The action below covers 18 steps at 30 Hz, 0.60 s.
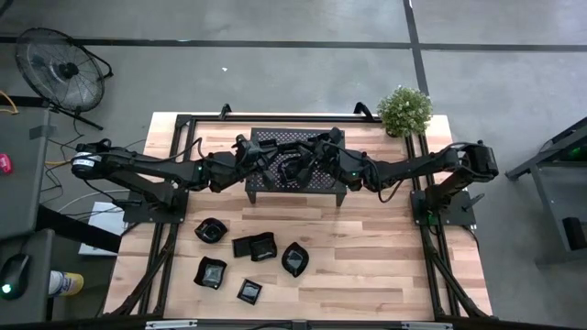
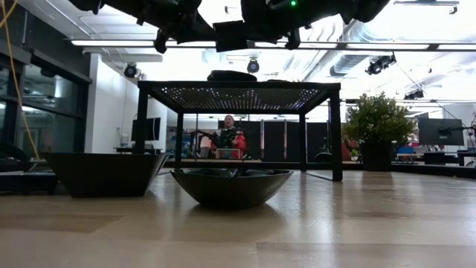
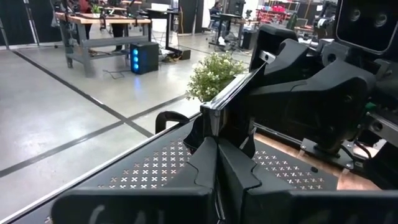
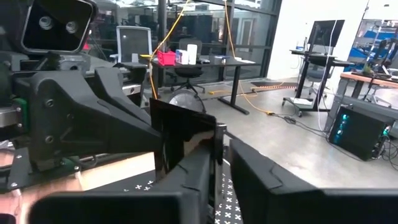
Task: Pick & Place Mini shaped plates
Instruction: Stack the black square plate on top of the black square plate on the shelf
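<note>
Both arms meet above the black mesh rack (image 1: 295, 183) at the table's far middle. Between them one glossy black mini plate (image 4: 183, 134) stands on edge. My left gripper (image 3: 216, 140) is shut on it. My right gripper (image 4: 222, 152) faces it from the right, with a gap between its fingers and the plate's rim (image 4: 218, 142) in that gap. Several more mini plates lie flat on the wood nearer the front, among them a leaf shape (image 1: 294, 259) and a square one (image 1: 249, 291). A dark flat shape (image 2: 232, 75) lies on the rack's top. My left gripper pinches the plate's rim (image 3: 214, 115) between its two fingers. It comes level from the table's left. The plate stands upright on edge, tilted a little, lifted clear above the rack. My right gripper's fingers (image 4: 193, 171) stand on either side of the opposite rim. I cannot tell whether one touches it.
A potted plant (image 1: 404, 110) stands at the far right corner. The rack stands on legs (image 2: 335, 134) with room beneath it. Bare wood lies right of the loose plates (image 1: 385, 266). A person (image 2: 229, 138) sits in the room beyond the table.
</note>
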Each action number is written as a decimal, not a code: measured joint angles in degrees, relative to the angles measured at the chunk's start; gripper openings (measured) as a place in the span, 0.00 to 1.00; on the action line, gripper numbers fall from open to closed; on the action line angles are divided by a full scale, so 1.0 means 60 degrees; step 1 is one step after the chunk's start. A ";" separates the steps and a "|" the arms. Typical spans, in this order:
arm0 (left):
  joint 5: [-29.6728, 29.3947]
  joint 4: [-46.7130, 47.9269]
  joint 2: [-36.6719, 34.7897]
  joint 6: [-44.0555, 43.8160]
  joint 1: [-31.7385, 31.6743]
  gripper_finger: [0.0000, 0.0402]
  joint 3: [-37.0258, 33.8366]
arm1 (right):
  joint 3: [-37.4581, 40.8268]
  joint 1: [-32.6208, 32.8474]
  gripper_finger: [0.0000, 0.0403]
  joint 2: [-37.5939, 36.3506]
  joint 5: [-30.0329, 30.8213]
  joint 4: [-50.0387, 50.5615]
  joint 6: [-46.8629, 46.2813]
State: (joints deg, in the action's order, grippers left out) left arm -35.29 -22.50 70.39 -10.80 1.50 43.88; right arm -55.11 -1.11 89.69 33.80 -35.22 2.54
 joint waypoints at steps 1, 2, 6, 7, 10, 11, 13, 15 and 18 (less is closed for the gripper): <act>0.0000 0.0001 0.0000 -0.0001 0.0000 0.00 0.0000 | 0.0000 -0.0003 0.17 0.0000 0.0005 0.0003 -0.0004; -0.0004 -0.0004 0.0000 -0.0002 0.0000 0.00 0.0000 | 0.0000 -0.0007 0.20 0.0000 0.0022 0.0000 -0.0021; -0.0002 -0.0003 0.0000 0.0000 0.0000 0.00 0.0000 | 0.0000 -0.0007 0.29 -0.0006 0.0029 0.0000 -0.0163; -0.0004 0.0000 0.0000 0.0002 0.0000 0.00 0.0000 | 0.0000 -0.0007 0.30 -0.0009 0.0027 0.0000 -0.0163; -0.0005 -0.0004 0.0000 0.0002 0.0004 0.00 0.0000 | 0.0000 0.0007 0.33 -0.0081 0.0025 0.0034 -0.0163; -0.0007 -0.0003 -0.0001 0.0002 0.0004 0.00 0.0000 | 0.0000 0.0027 0.34 -0.0130 0.0032 0.0040 -0.0163; -0.0011 0.0045 -0.0057 0.0002 0.0000 0.00 0.0000 | 0.0000 0.0053 0.35 -0.0267 0.0035 0.0036 -0.0158; -0.0017 -0.0023 -0.0090 0.0025 0.0000 0.00 0.0000 | 0.0000 0.0066 0.36 -0.0414 0.0028 0.0062 -0.0085; -0.0233 0.0101 -0.0185 0.0052 0.0002 0.00 -0.0006 | 0.0000 0.0095 0.36 -0.0659 -0.0065 0.0222 -0.0016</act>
State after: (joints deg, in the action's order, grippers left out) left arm -36.68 -21.90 69.28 -10.48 1.51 43.84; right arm -55.11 -0.54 85.74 33.41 -33.89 2.45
